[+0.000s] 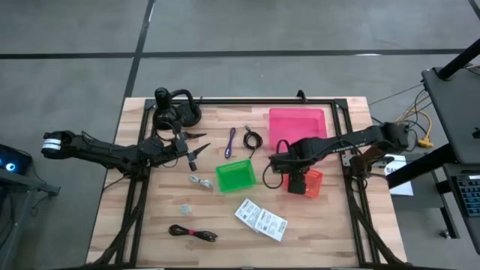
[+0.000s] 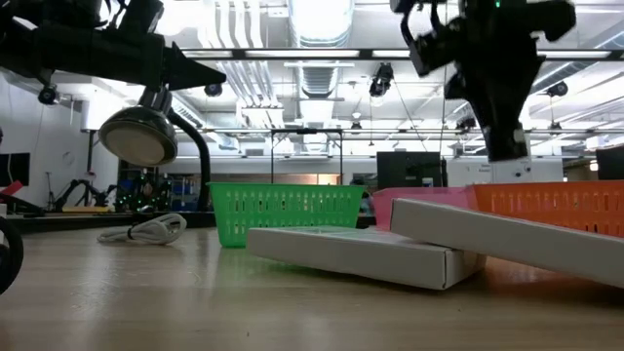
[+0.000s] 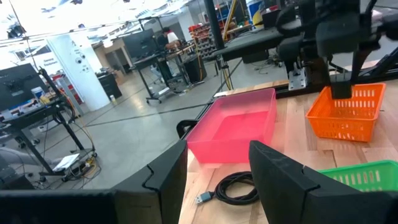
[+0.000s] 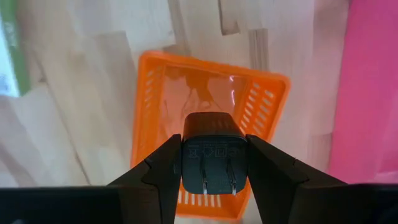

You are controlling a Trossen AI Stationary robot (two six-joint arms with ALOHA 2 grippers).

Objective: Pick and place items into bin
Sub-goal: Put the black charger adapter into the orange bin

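My right gripper (image 4: pixel 213 171) points down over the orange bin (image 4: pixel 155 118) and is shut on a small black plug adapter (image 4: pixel 213 158). The bin stands on the table right of the green bin (image 1: pixel 235 175). My left gripper (image 3: pixel 217 180) hangs level and open over the table's left part (image 1: pixel 196 150), with nothing between its fingers. A purple screwdriver (image 1: pixel 231 142), a black cable (image 1: pixel 251 139), a white cable (image 1: pixel 199 181), white packets (image 1: pixel 260 219), a black-red cable (image 1: pixel 193 232) and a small piece (image 1: pixel 185 208) lie loose on the wood. My right gripper pinches the black plug adapter by its two opposite sides (image 4: pixel 186 163) between the two fingers. The fingers (image 4: pixel 270 168) come from above, pointing down. The face with the two metal prongs (image 4: pixel 214 174) is turned up toward the wrist. The adapter hangs clear above the orange bin.
A pink bin (image 1: pixel 298 124) stands right of the table's centre, behind the orange one. A black desk lamp stands at the far left. A dark frame runs along the table's edges (image 1: pixel 247 100).
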